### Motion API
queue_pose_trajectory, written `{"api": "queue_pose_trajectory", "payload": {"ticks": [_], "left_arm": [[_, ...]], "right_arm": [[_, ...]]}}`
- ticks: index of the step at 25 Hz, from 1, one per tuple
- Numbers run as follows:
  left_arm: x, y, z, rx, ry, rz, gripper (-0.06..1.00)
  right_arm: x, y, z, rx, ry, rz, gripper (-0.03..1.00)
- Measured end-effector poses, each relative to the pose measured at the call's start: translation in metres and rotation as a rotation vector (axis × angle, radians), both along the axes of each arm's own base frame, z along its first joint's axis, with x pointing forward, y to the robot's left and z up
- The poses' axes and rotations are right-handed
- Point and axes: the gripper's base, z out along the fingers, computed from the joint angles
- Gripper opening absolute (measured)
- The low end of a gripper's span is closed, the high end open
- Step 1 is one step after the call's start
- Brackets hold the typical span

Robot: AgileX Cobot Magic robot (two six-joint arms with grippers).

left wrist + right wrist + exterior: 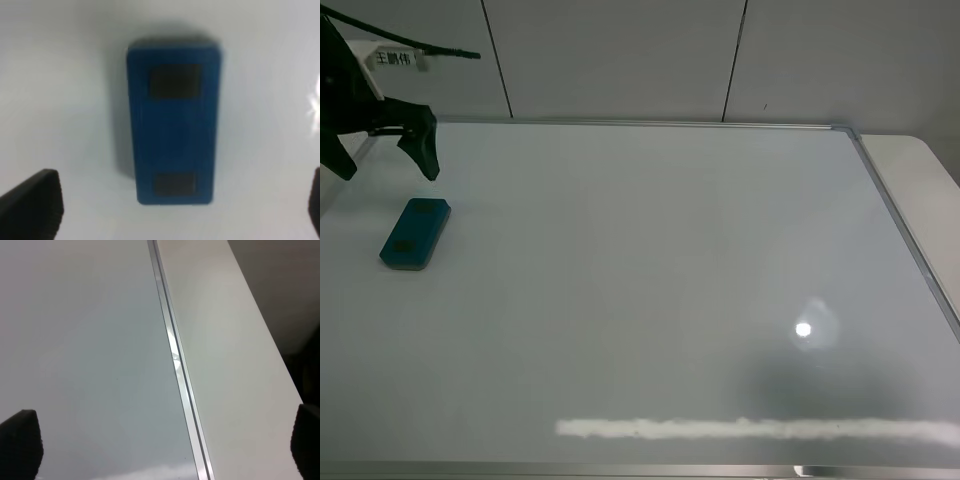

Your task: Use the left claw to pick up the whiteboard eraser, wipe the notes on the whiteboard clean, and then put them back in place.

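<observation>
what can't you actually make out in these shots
- Left claw: exterior high view, frame edge cuts off its arm.
- Whiteboard eraser: left wrist view is blurred; the dark patches' surface detail is unreadable.
- Right gripper: right wrist view shows only fingertip corners at the edges; absent from the exterior view.
- Whiteboard: near edge washed out by glare, so marks there can't be judged.
</observation>
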Motion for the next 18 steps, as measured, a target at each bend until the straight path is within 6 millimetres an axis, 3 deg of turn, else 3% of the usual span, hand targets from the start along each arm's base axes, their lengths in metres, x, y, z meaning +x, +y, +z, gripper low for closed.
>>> {"api": "queue_pose_trajectory", "payload": {"ticks": [4, 8, 11, 18], "left_arm": [[-0.042, -0.010, 0.063, -0.007, -0.253, -0.031, 0.99], [-0.096, -0.009, 0.103, 0.004, -0.437, -0.044, 0.99], [-0.136, -0.006, 0.113, 0.011, -0.512, -0.045, 0.99], [-0.227, 0.000, 0.112, 0.013, -0.677, -0.042, 0.99]], "right_arm": [[0.000, 0.000, 0.000, 0.000, 0.000, 0.000, 0.99], [0.000, 0.000, 0.000, 0.000, 0.000, 0.000, 0.99], [0.000, 0.000, 0.000, 0.000, 0.000, 0.000, 0.99], [0.000, 0.000, 0.000, 0.000, 0.000, 0.000, 0.99]]}}
